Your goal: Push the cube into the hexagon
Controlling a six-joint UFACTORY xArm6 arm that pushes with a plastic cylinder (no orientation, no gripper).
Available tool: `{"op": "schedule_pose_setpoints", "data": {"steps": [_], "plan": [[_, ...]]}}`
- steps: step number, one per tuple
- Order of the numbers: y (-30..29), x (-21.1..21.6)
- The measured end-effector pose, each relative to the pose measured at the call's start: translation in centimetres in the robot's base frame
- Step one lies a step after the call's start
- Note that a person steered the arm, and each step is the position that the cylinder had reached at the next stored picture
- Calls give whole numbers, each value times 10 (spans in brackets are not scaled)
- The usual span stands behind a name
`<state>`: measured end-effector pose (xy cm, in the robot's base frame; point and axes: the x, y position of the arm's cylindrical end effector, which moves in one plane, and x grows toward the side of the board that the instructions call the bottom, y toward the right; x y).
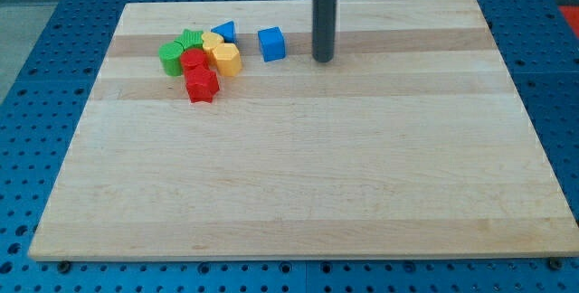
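Observation:
A blue cube (270,43) sits on the wooden board near the view's top, left of centre. My tip (323,59) is a short way to its right, not touching it. Left of the cube lies a tight cluster of blocks. Nearest the cube is a yellow hexagon (226,59), with a small gap between them. A yellow heart-like block (212,42) and a blue triangle (225,31) sit just above it.
The cluster also holds a green star-like block (190,39), a green round block (170,59), a red round block (192,60) and a red star-like block (202,85). The wooden board (298,166) lies on a blue perforated table.

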<state>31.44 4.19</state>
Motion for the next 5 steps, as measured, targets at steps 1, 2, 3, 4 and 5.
{"op": "schedule_pose_setpoints", "data": {"steps": [1,2,3,4,5], "plan": [[-14,-36],[-56,-24],[-93,-9],[-104,-9],[-103,-30]]}}
